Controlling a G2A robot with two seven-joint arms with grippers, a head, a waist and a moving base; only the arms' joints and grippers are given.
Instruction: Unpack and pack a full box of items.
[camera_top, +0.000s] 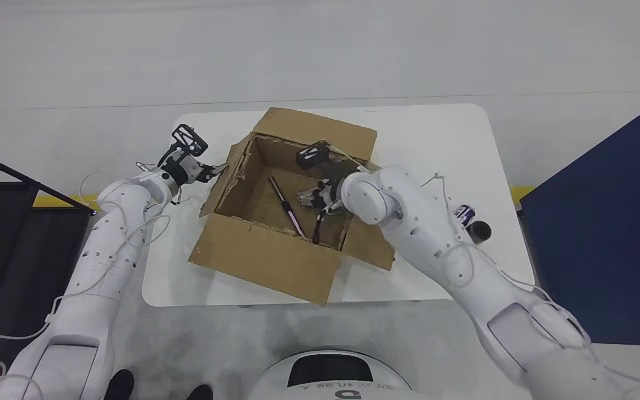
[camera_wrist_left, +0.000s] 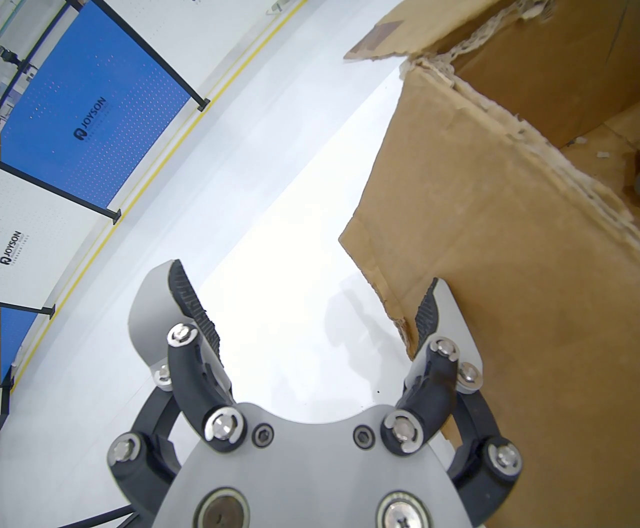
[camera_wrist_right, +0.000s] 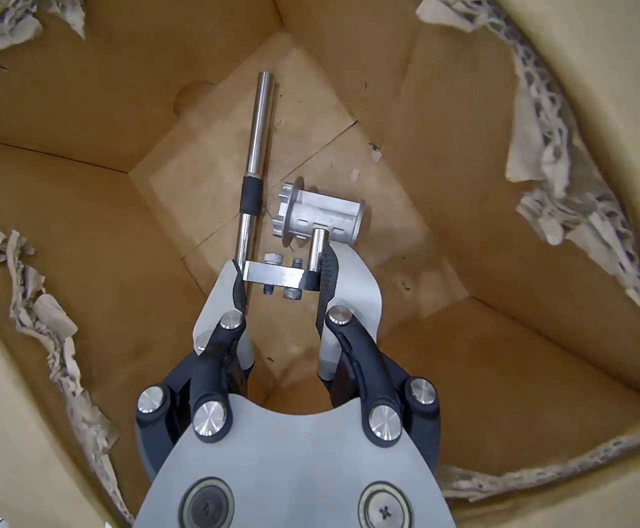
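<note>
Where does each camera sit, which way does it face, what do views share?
Top view: above the arms, looking down at table and cardboard box; both arms show.
Left wrist view: on that wrist, facing the box's outer wall; left gripper open.
Right wrist view: looking into the box; right gripper opening around metal part.
All share the box.

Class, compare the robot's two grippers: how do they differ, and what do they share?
The left gripper is outside the cardboard box, at a flap; the right gripper is inside it. The left's fingers are open and empty; the right's are opening around a metal bracket. Both have silver fingers with black pads.
</note>
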